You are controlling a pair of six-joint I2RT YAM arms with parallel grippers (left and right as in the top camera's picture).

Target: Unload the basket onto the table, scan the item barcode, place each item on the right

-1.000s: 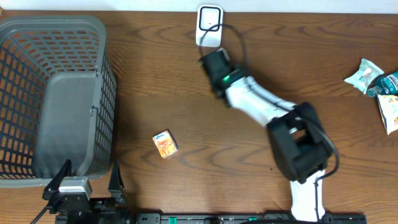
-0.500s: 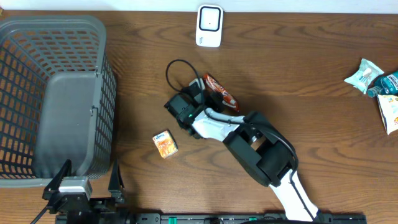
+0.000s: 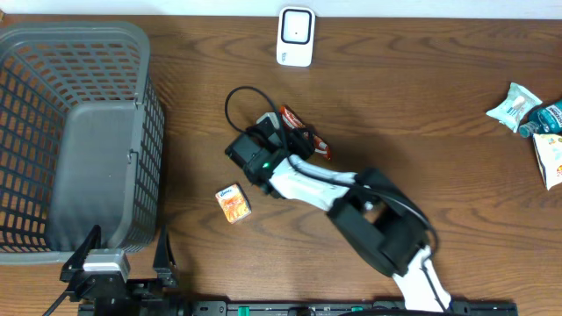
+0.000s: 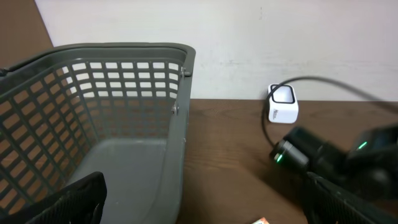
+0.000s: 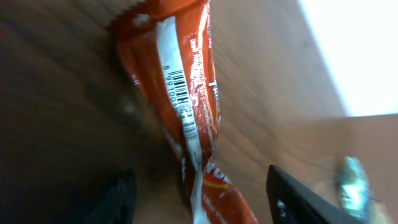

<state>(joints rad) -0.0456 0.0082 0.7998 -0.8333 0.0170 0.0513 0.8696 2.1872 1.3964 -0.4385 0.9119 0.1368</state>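
The right gripper (image 5: 202, 183) stands with its jaws spread, one dark finger low at the left of its wrist view and the other low at the right, and neither can be seen pressing on the orange-red packet (image 5: 180, 93) that lies lengthwise between them. A white strip runs down the packet and carries the barcode (image 5: 177, 87), facing the wrist camera. The small digits beside it begin with an 8, but the rest is too blurred to read. White lettering on the orange film and a yellow-and-white logo near the lower end are also unreadable. From overhead the packet sits over the wood table (image 3: 439, 79) near its middle, well apart from the white scanner (image 3: 296, 35) at the far edge, with a black cable (image 3: 235, 92) looping just beside it. The right arm (image 3: 307, 180) reaches from the near edge up and to the left, elbow bent, its wrist showing a green light (image 3: 263, 164). A small orange box (image 3: 234, 202) lies near the wrist. The left gripper (image 4: 204, 180) is wide apart and empty, low at the near edge beside the grey basket (image 3: 88, 39). Snack packets (image 3: 518, 105) lie at the right edge.
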